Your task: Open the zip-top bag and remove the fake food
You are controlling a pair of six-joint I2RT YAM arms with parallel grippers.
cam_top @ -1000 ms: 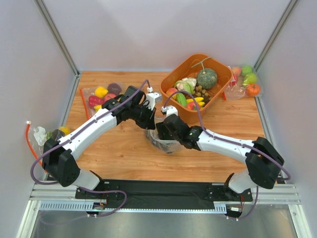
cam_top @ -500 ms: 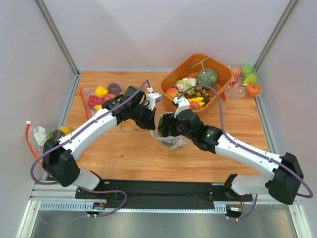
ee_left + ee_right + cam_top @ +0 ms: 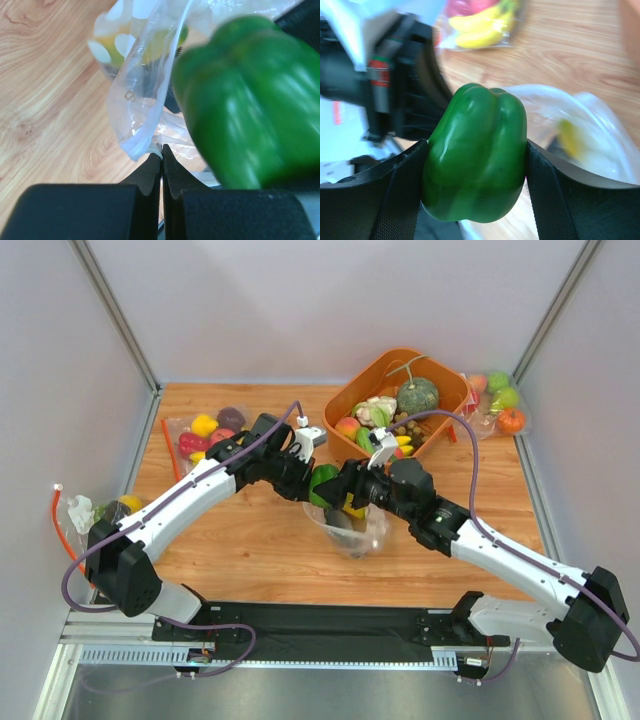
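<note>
Green glossy plastic pepper [image 3: 475, 155]: how many, and where?

One. The right gripper [image 3: 476, 150] is clamped on its two sides and holds it off the table, over the rim of the clear zip-top bag with white dots [image 3: 352, 532] and just beside the left gripper [image 3: 161, 152].

And that left gripper?

Its jaws are pressed together on the bag's thin edge strip, holding the open mouth up off the wooden table [image 3: 250, 560].

What is inside the bag?

One yellow piece [image 3: 352, 508] shows through the plastic. A dark grey piece lies beside it. Folds and blur could hide more, so I cannot count further.

And around it?

One orange basket [image 3: 452, 390] of mixed toy food stands behind. There are three plain clear bags of fruit [image 3: 205, 435]: one far left, one far right, and one off the table's left edge, partly hidden by the left arm.
</note>
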